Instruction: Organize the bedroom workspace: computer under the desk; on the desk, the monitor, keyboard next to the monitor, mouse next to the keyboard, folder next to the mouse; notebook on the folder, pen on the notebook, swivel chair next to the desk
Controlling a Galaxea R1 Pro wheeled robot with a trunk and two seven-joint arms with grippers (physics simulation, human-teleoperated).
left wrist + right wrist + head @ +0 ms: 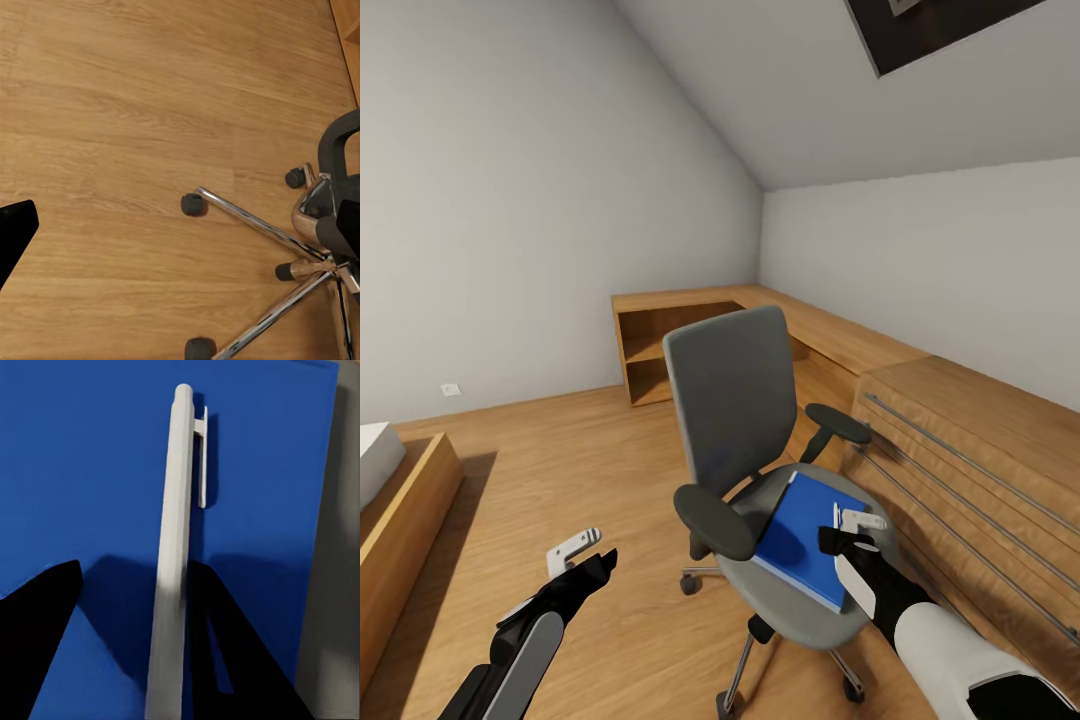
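Observation:
The grey swivel chair (735, 400) stands in the middle of the wooden floor, and its chrome star base (255, 221) is in the left wrist view. The blue folder (800, 545) lies flat on its seat. A thin whitish pen (176, 510) rests on the folder (90, 457). My right gripper (850, 545) hovers just over the folder, open, with the pen (838, 516) between its fingers (139, 566). My left gripper (595, 560) hangs open above bare floor, left of the chair. The desk, monitor, keyboard, mouse, computer and notebook are out of view.
A light wooden shelf bench (690, 300) runs along the far walls behind the chair. A wooden unit with metal rails (980, 440) stands close on the chair's right. A wooden bed frame (400, 500) is at the left. Open floor (560, 450) lies between bed and chair.

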